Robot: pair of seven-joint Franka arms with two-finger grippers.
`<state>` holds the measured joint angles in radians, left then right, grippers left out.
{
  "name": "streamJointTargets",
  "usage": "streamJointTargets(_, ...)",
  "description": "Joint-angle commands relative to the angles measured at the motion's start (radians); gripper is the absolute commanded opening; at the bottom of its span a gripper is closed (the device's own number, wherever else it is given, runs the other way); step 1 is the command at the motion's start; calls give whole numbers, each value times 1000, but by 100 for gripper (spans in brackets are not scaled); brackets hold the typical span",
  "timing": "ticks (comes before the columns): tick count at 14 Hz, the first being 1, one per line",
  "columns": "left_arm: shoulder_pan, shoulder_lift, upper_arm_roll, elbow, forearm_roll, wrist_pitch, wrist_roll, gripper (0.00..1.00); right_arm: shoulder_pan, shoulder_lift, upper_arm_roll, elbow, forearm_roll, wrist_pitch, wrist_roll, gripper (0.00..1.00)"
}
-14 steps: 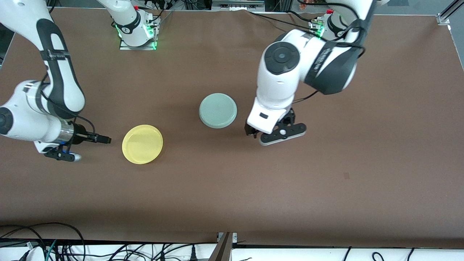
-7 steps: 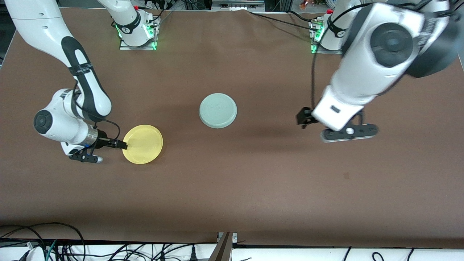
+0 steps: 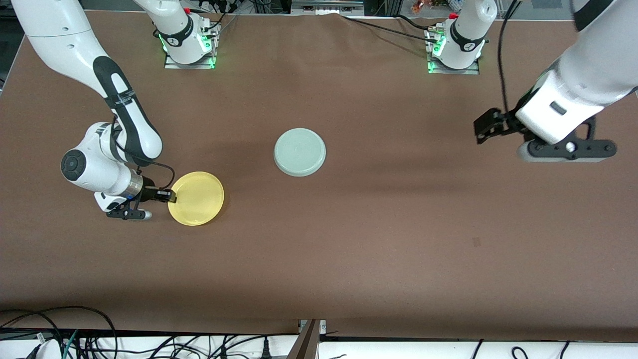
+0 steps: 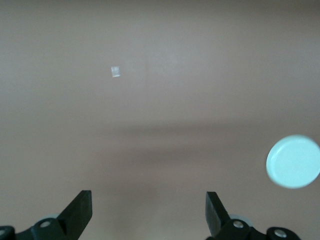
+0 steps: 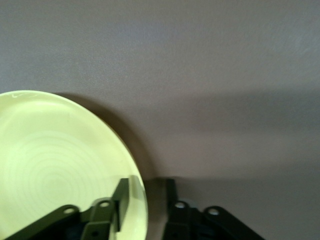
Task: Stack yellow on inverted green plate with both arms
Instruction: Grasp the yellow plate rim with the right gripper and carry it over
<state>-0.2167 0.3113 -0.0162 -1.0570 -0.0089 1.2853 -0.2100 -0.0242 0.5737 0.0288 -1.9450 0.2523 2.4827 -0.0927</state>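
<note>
Right gripper (image 3: 168, 195) closing on rim of yellow plate (image 3: 196, 198), fingers astride edge for lift. Yellow plate on table (image 3: 349, 249), nearer camera than green plate (image 3: 299, 152), toward right arm's end. Green plate inverted, waiting as base. Left gripper (image 4: 149, 212) wide open, empty, well apart from green plate, over bare table.

Looked like a robotics lab bench, not a home or kitchen. Two white Franka arms (image 3: 94, 99) (image 3: 573, 89) were bolted to metal base plates (image 3: 189, 62) (image 3: 453, 70) with green status LEDs lit, at the edge of a wide table (image 3: 349, 249) covered in plain brown sheet. Loose black cables (image 3: 60, 334) bundled under the table's edge nearest the front camera, more cabling and aluminium framing (image 3: 610, 22) by the bases. Only props on the table: two plastic plates (image 3: 197, 199) (image 3: 299, 152).
</note>
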Motion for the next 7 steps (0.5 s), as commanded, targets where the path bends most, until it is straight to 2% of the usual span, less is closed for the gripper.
streamJointTargets(1,54,-119,-1,-76,-20,-34,113,100,-10,-6,8,-3,53,4,-30,0)
streamJointTargets(4,85,-269,5,-291,-16,32,135,100,-5,-9,10,67,45,-121,-35,0)
streamJointTargets(7,125,-353,12,-458,-17,144,165,100,30,-9,13,187,54,-275,-19,0)
